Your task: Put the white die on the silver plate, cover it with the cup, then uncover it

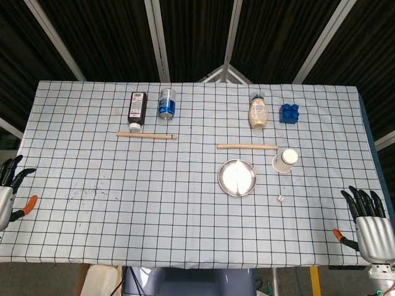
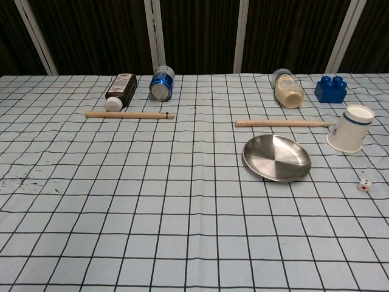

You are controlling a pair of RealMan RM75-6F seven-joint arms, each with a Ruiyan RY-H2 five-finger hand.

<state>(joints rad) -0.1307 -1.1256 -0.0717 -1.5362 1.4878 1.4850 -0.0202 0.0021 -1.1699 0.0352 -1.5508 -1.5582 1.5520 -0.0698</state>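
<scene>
So the table point(image 1: 185, 246) is covered in a pale blue checked cloth and nothing's been picked up. The white die point(image 1: 280, 198) sits on the cloth near the right side, just off the front right of the silver plate point(image 1: 237, 177), not touching it. In the chest view you can see a red pip on the die's point(image 2: 363, 185) near face. The plate point(image 2: 276, 158) is bare and shiny, nothing on it. The cup point(image 1: 285, 160) is a white paper one standing upside down just to the right of the plate, mouth down; from the chest view the cup point(image 2: 351, 128) has a blue line. Both hands are parked off the table edges and holding nothing. The right hand point(image 1: 369, 227) is at the front right corner, fingers spread and pointing away from the robot, well apart from the die. The left hand point(image 1: 8, 194) is only partly in the head view at the far left edge, fingers apart too, empty. Neither hand shows up in the chest view. Other stuff: a wooden stick point(image 1: 247, 147) just behind the plate, a second wooden stick point(image 1: 146, 135) on the left half, a dark bottle point(image 1: 136, 109) and a blue can point(image 1: 166, 103) lying behind that one, a cream-coloured jar point(image 1: 259, 111) on its side and a blue toy brick point(image 1: 289, 113) toward the back right.
</scene>
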